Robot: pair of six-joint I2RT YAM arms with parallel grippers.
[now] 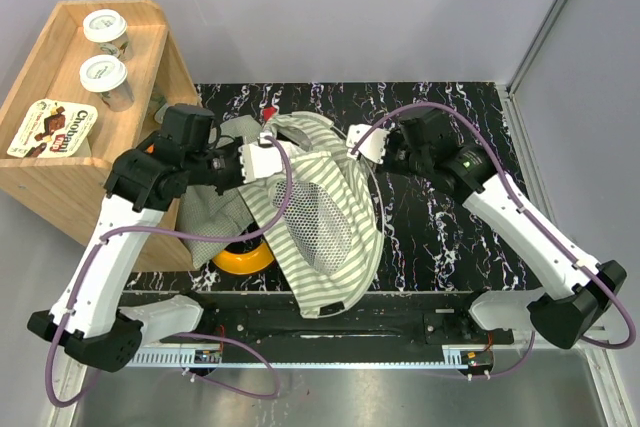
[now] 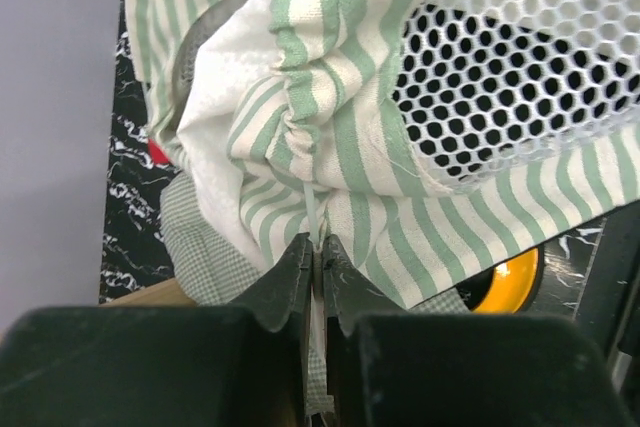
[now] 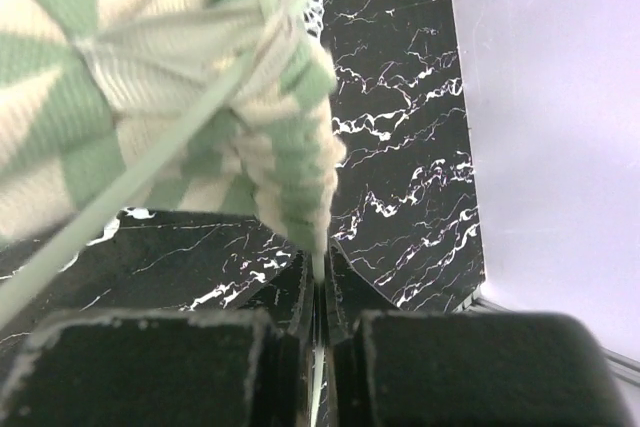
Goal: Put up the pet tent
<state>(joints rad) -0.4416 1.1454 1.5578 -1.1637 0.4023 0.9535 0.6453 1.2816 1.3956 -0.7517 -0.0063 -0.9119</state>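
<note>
Two grippers, one per arm, fill the bottom of the wrist views. The left gripper (image 2: 318,249) has its jaws pressed almost together on a thin pale strip at the hem of the pet tent (image 2: 340,147). The right gripper (image 3: 318,259) is likewise pinched closed on a thin pale-green strand running out of a gathered corner of the tent.

In the top view, the one tent hangs crumpled from both grippers above the black marbled table (image 1: 440,247). Its single round mesh window (image 1: 322,215) faces up. The left gripper meets the tent at 11 o'clock and the right gripper at 1 o'clock. Two thin poles (image 3: 150,165) cross the striped fabric in the right wrist view.

One small-checked cushion (image 1: 205,217) lies at 9 o'clock of the tent, partly under it and under the left arm. One yellow round object (image 1: 245,259) shows at 7 o'clock, half covered by the tent.

One wooden shelf (image 1: 60,187) stands at 10 o'clock in the top view. It carries three items: two round lidded cups (image 1: 105,27) and one flat Chobani pack (image 1: 52,127). One small red item (image 1: 270,110) lies at 12 o'clock, just beyond the tent.
</note>
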